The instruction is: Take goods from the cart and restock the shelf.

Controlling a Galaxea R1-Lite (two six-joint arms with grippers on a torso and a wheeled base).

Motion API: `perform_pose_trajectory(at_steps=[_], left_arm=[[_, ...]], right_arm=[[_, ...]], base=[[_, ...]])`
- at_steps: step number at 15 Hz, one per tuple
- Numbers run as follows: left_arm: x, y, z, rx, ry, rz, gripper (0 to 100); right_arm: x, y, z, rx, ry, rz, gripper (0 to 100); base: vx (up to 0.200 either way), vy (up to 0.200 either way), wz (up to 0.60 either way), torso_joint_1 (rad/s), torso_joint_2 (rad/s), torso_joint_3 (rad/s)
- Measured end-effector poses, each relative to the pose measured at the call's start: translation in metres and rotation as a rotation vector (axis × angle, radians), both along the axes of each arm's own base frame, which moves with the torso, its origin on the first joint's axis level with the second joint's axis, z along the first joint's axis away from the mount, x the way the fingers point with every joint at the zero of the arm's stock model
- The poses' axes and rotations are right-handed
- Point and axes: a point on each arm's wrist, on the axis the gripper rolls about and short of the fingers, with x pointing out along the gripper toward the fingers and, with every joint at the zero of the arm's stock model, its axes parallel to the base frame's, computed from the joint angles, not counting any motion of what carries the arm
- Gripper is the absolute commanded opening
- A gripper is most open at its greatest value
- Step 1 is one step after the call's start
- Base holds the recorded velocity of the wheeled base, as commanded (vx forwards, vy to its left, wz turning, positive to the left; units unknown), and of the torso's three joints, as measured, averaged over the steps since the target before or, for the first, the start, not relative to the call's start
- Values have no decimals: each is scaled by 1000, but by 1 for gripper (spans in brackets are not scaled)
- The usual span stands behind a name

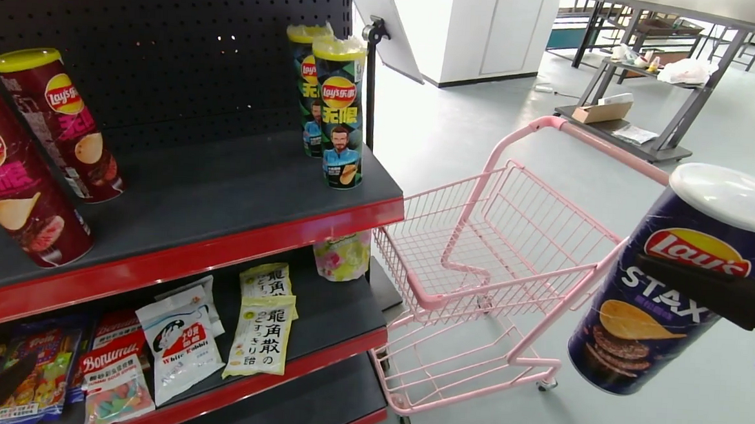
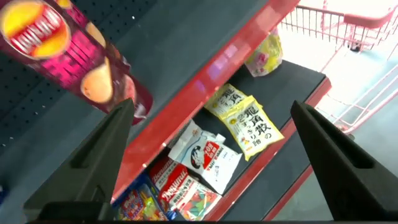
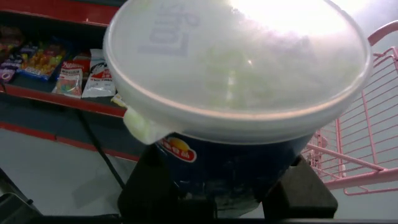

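My right gripper (image 1: 703,287) is shut on a dark blue chip can (image 1: 671,279) with a white lid, held tilted in the air to the right of the pink cart (image 1: 498,244). Seen from the right wrist, the can's lid (image 3: 236,62) is close up, with the fingers (image 3: 149,193) clamped on the body below it. The shelf's top board (image 1: 223,191) carries two maroon cans (image 1: 11,173) on the left and two green cans (image 1: 337,119) at its right end. My left gripper (image 2: 211,106) is open by the shelf's red front edge (image 2: 205,81), near a maroon can (image 2: 74,56).
The lower shelf holds snack packets (image 1: 183,337) and yellow candy bags (image 1: 265,325). A bare stretch of top board lies between the maroon and green cans. A white board on a stand (image 1: 377,24) rises behind the shelf's right end. Tables (image 1: 641,116) stand farther off.
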Motion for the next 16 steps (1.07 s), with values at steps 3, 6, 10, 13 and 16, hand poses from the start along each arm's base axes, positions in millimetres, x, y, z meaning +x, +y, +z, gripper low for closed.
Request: perform_pose_trajectory(at_steps=[3, 6, 10, 13, 16], left_arm=[[0, 0, 0, 3, -2, -2, 100], [0, 0, 1, 5, -6, -2, 100], [0, 0, 1, 15, -8, -4, 100], [0, 0, 1, 16, -7, -4, 100], [0, 0, 2, 15, -11, -4, 100]], right_arm=[[1, 1, 1, -5, -4, 2, 0], [1, 1, 0, -9, -6, 5, 0], [1, 1, 0, -11, -8, 2, 0], [2, 1, -1, -15, -1, 2, 0], [2, 1, -2, -15, 0, 3, 0]], base=[[0, 0, 0, 196, -507, -317], [0, 0, 200, 64, -162, -97], [0, 0, 600, 7, -6, -10], [0, 0, 600, 12, 1, 1], [0, 0, 600, 1, 4, -2]])
